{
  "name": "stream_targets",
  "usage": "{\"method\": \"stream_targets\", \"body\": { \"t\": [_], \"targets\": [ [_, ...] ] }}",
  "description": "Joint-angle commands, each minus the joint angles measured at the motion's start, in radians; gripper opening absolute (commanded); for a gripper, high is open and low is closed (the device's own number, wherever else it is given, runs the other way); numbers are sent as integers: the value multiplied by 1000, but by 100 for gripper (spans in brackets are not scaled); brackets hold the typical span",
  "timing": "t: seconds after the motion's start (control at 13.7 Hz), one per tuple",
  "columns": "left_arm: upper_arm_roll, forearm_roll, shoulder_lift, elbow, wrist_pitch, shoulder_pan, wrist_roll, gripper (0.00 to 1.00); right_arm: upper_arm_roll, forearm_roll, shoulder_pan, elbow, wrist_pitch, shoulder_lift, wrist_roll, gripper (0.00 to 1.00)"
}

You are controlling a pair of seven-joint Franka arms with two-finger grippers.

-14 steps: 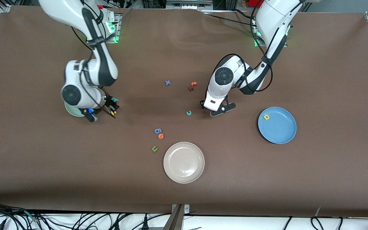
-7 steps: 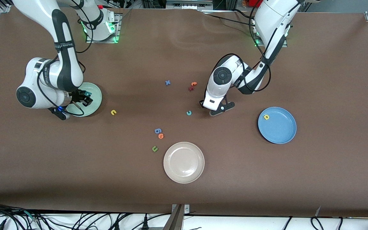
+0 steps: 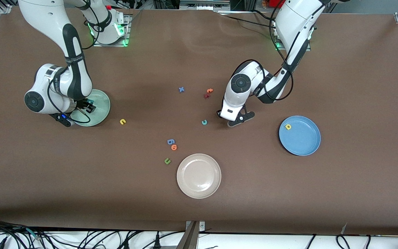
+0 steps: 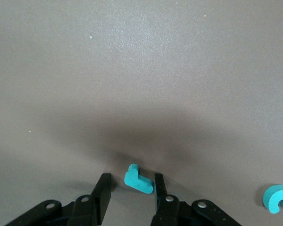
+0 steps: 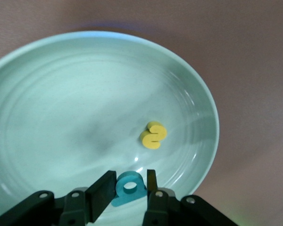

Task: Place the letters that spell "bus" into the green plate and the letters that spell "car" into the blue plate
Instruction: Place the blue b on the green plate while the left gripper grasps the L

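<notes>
My right gripper (image 5: 130, 175) hangs low over the green plate (image 5: 61, 103), shut on the teal b (image 5: 129, 187). A yellow s (image 5: 153, 135) lies in that plate (image 3: 101, 103). The yellow u (image 3: 123, 121) lies on the table beside the plate, toward the left arm's end. My left gripper (image 4: 132, 178) is down at the table, open, with the teal r (image 4: 139, 181) between its fingers and against one of them. The teal c (image 3: 204, 122) lies just beside it. The yellow a (image 3: 288, 127) sits in the blue plate (image 3: 304, 141).
A beige-white plate (image 3: 199, 176) stands nearest the front camera. Near it lie a dark green u (image 3: 167, 160), an orange o (image 3: 174, 147) and a blue figure (image 3: 170, 141). A blue x (image 3: 181, 89) and red and orange letters (image 3: 208, 92) lie farther back.
My right arm carried the teal b from beside the yellow u to over the green plate. My left gripper's jaws have narrowed around the teal r.
</notes>
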Motion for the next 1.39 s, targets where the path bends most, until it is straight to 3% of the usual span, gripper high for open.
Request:
{"method": "stream_targets", "body": {
  "t": [0.0,0.07,0.15,0.73,1.02,1.17,1.31],
  "targets": [
    [6,43,17,25,1,-13,-52,34,-1,7,2,-9,10,-12,-20,78],
    [6,43,17,25,1,-13,-54,30,-3,7,2,-6,3,-18,-20,94],
    [6,43,17,25,1,-13,-54,27,-1,7,4,-3,-2,-26,-17,99],
    [6,45,14,33,-11,-10,-52,11,5,19,111,95,1,-46,92,99],
    [6,45,12,33,-22,-10,-49,2,17,161,169,97,104,18,106,99],
    [7,46,6,66,-95,-2,-40,0,44,241,176,93,139,53,109,98],
    [6,43,9,172,-289,19,49,0,55,281,176,88,164,75,110,98]
  ]
}}
